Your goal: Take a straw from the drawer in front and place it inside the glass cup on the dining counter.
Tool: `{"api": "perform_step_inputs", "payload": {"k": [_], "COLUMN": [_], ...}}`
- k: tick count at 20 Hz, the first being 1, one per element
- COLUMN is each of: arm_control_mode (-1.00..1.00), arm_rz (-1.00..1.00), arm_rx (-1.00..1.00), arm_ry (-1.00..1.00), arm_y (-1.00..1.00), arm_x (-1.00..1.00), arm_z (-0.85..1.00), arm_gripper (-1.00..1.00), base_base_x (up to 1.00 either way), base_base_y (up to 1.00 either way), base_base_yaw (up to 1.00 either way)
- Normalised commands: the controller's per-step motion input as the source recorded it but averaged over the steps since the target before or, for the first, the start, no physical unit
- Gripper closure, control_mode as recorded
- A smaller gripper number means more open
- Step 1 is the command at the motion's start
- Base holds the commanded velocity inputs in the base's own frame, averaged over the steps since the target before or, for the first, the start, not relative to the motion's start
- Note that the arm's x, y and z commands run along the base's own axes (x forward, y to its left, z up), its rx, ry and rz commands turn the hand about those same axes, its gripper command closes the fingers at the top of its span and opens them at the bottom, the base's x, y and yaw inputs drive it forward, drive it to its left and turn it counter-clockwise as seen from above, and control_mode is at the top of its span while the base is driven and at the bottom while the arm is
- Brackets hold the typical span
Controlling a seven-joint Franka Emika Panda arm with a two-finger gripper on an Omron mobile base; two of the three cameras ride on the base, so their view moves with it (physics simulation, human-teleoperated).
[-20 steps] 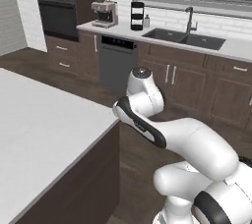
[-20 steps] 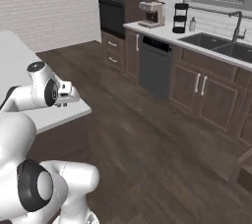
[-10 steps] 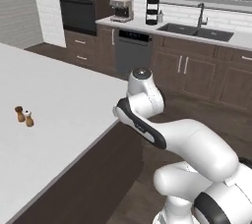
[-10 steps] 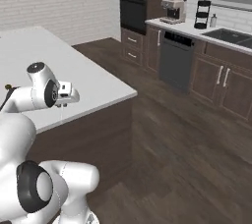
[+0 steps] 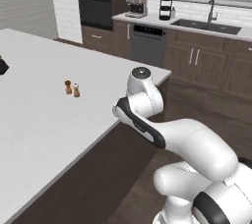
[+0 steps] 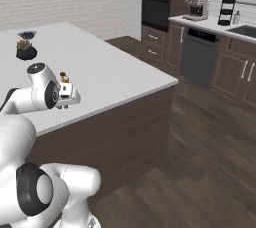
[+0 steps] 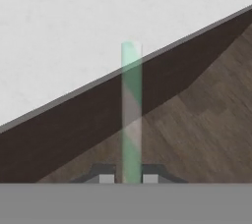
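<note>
Over the dining counter (image 7: 59, 31) edge, the gripper (image 7: 131, 178) pinches the straw (image 7: 131, 115) upright

The arm (image 5: 162, 134) is glossy white, built of rounded, swollen segments. A dark grey band runs along its forearm link, and a dark round cap with a pale centre tops the joint at 12 o'clock. In the right base view, large dark grey discs mark the joints. Two small dark finger tips (image 7: 105, 175) carry pale square pads.
</note>
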Motion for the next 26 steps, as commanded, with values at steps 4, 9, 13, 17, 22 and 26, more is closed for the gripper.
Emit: {"api": "perform_step_inputs", "payload": {"k": [4, 9, 13, 17, 22, 26], "arm_control_mode": [1.00, 1.00, 1.00, 1.00, 1.00, 1.00], "arm_rz": [0.00, 0.00, 0.00, 0.00, 0.00, 0.00], "arm_rx": [0.00, 0.00, 0.00, 0.00, 0.00, 0.00], "arm_ry": [0.00, 0.00, 0.00, 0.00, 0.00, 0.00], "arm_y": [0.00, 0.00, 0.00, 0.00, 0.00, 0.00], "arm_x": [0.00, 0.00, 0.00, 0.00, 0.00, 0.00], "arm_z": [0.00, 0.00, 0.00, 0.00, 0.00, 0.00], "arm_gripper": [1.00, 1.00, 1.00, 1.00, 1.00, 1.00], "base_base_x": [-0.93, -0.90, -0.72, -0.20, 0.00, 0.00], "base_base_y": [1.00, 1.00, 0.98, 1.00, 1.00, 1.00], "base_base_yaw": [0.01, 0.01, 0.00, -0.04, -0.27, -0.35]}}
